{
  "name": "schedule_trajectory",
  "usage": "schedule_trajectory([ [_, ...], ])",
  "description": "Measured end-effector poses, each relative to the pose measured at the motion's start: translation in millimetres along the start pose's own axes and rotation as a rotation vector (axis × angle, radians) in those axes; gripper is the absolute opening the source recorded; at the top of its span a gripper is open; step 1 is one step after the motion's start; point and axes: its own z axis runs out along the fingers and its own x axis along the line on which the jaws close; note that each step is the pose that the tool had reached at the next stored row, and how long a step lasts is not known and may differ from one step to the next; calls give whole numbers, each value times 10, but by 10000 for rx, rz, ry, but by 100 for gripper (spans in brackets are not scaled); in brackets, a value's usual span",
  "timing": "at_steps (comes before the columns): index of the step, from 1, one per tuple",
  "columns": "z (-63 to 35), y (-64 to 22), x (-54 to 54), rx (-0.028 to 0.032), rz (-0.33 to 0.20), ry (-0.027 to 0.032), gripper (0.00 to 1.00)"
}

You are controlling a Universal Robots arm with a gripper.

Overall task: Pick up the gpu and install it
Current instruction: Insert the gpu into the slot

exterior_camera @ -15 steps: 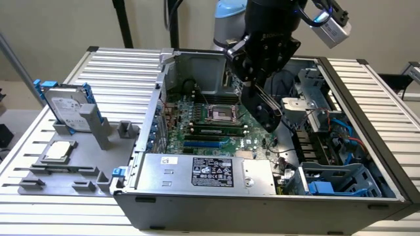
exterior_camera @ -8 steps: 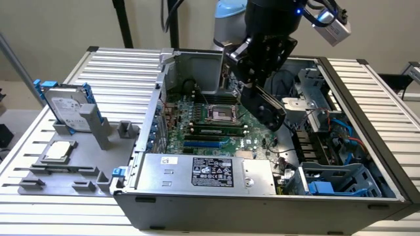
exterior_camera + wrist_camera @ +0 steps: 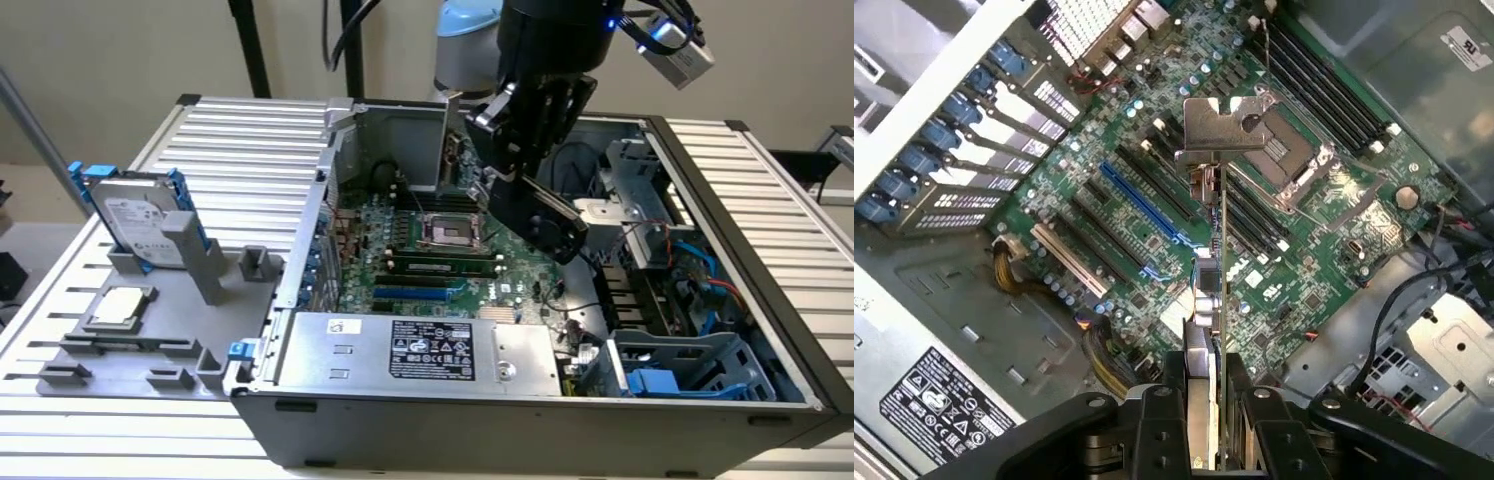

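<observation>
Nearest us, the end effector (image 3: 1211, 415) is clamping the gpu (image 3: 1206, 290) by its near edge — we are holding it edge-on above the motherboard (image 3: 1144, 215), not yet seated. We are judging it light, stiff and fragile — best gripped along the board's rim, never the fan. Our arm (image 3: 547, 40) is reaching steeply down into the open case (image 3: 534, 420).

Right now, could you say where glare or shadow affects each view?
Exterior view: the ribbed silver table is bright, the grey computer case interior shadowed. Wrist view: glare whitens the case's frame; the silver-bracketed green gpu card is evenly lit.
</observation>
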Motion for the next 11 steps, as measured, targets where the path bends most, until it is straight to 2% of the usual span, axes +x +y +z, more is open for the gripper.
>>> schedule_trajectory([
  [11,32,0,0,30,-2001,-27,27],
])
